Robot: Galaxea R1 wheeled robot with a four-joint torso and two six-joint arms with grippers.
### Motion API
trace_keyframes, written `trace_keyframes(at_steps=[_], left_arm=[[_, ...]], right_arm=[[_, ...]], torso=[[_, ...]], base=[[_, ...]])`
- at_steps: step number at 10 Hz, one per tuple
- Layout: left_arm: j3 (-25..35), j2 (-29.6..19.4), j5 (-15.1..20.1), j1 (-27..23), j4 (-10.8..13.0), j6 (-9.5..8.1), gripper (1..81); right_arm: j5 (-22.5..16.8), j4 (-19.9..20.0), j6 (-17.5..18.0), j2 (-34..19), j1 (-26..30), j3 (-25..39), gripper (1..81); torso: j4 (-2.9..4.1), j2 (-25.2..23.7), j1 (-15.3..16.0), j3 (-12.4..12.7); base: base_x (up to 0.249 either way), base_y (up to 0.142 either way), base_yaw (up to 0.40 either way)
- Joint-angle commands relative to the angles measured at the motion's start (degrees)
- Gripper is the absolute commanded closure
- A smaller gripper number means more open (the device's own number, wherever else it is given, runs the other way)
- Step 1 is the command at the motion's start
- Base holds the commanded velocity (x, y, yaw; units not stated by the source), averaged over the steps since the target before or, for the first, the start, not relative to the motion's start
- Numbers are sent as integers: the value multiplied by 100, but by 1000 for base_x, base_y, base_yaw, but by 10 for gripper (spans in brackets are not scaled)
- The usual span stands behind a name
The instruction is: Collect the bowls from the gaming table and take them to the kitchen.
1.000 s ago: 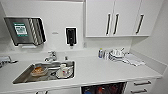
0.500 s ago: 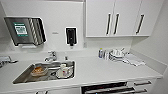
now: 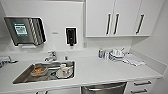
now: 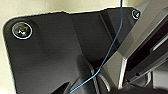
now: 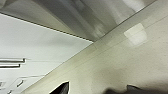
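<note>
The white kitchen nook filled the head view: a broad white countertop ran across the frame, with white wall cabinets with dark bar handles above its far end. Set into the counter sat a rectangular steel sink, and inside it lay used crockery, among it a round dish with orange-brown remains and a pale plate carrying a cup; whether any of these was one of the see-through bowls could not be told. On the wall hung a grey paper-towel dispenser and, beside it, a small black soap dispenser. A chrome tap stood behind the sink. Further along the counter, near the corner, rested a small cluster of pale dishes with a folded white cloth just beside it.

The robot appeared to be at the delivery stage, facing the kitchen counter. The bowls themselves could not be made out in either wrist view, so whether either gripper carried one, or how far either stood open, could not be told. The next move would seemingly be to stay put, the dishwasher having just been shut.
</note>
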Motion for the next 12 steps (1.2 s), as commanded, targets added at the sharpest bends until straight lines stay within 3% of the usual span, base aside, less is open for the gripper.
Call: trace_keyframes(at_steps=[1,2,4,6,12], left_arm=[[4,10,182,-165,1,47,10],[-31,11,112,-165,-8,56,10],[-356,19,-441,-183,-17,56,10],[-471,46,-460,-305,-78,56,10],[-901,-7,-363,-543,-113,38,10]], right_arm=[[352,-1804,-55,290,-733,-572,10],[380,-2132,-46,369,-919,-696,10],[406,-2501,-54,633,-1305,-1319,10],[371,-2773,-46,790,-1585,-1740,10],[371,-2976,-55,1231,-2263,-2691,10]], torso=[[0,0,-2,0],[0,0,0,0],[0,0,0,2],[0,0,0,4],[0,-2,0,4]], base=[[0,0,0],[0,0,0],[0,0,0],[0,0,0],[0,0,0]])
